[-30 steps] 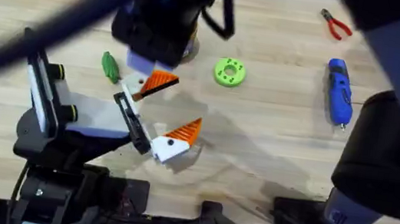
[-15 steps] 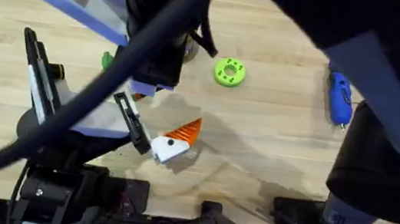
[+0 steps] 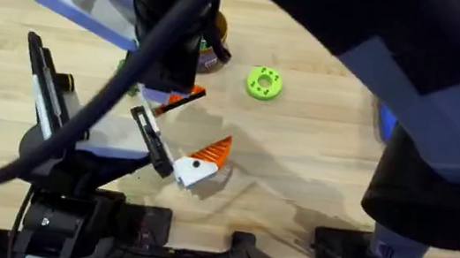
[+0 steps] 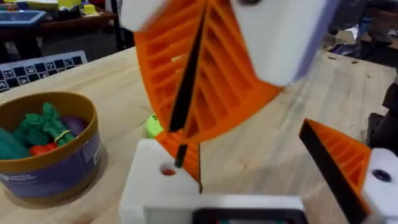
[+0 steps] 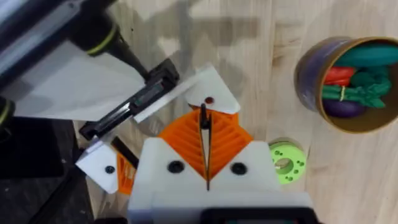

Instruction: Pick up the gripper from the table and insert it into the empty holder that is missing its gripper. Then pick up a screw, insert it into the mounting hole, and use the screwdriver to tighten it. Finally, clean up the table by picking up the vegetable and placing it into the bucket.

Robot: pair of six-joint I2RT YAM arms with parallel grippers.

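Wood-grain table (image 3: 316,149), pale and smooth, with both arms crowding its 9 o'clock half.

Risks:
- right gripper (image 5: 204,134) appears pinched fully shut on a small dark screw, hanging just above the holder (image 4: 158,180). If the screw comes down tilted or off the mounting hole, it likely jams on the hole's edge or skids off.
- a small screw held by the fingertips could twist between the pads under push.
- left gripper (image 4: 242,162) stands wide open, holding nothing. Pressing hard may shove it aside, since only the arm braces it.
- bucket (image 5: 348,81) sits near, at 1 o'clock from the holder in the overhead view, so a swinging elbow could knock it.

Materials, big to small:
- bucket: round cup, tan rim, purple-blue wall, soft-looking toy vegetables inside.
- green disc (image 3: 264,83): flat printed plastic ring with holes, at 2 o'clock from the holder.
- holder: white matte printed block, squared, with a small mounting hole (image 4: 167,170).
- fitted wedge (image 4: 339,162) on the other left finger: orange, ribbed, dark front edge.
- the gripper: thin orange ribbed wedge, black strip along one edge.
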